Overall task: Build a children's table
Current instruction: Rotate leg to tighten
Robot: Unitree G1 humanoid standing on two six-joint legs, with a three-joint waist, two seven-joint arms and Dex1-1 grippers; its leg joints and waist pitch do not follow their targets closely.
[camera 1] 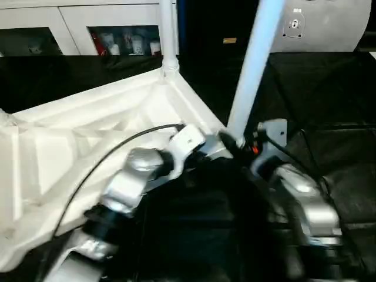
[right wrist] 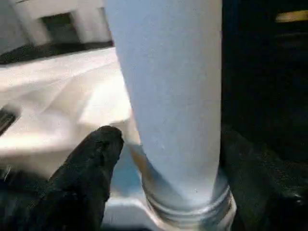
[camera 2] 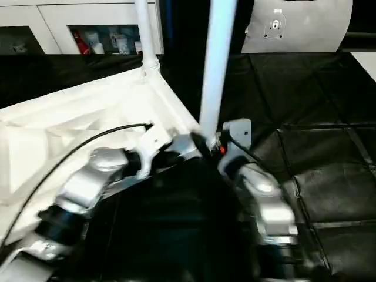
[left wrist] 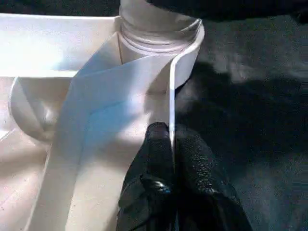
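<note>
The white children's table top (camera 1: 88, 117) lies upside down, its ribbed underside facing up. One white leg (camera 1: 168, 35) stands upright in the far corner socket. A second leg (camera 1: 252, 64) rises, slightly tilted, from the near corner socket (right wrist: 187, 211). My left gripper (left wrist: 171, 139) is shut on the thin rim (left wrist: 171, 96) of the top, just beside that socket. My right gripper (camera 1: 235, 144) sits at the base of the second leg with a black finger (right wrist: 91, 173) on either side, and the one that shows stands a little clear of the tube.
A white cabinet with glass doors (camera 1: 70, 29) runs along the back left. Black floor mats (camera 1: 329, 117) surround the top on the right and in front. A pale panel (camera 1: 329, 23) stands at the back right. A black cable (camera 1: 106, 153) arcs over my left forearm.
</note>
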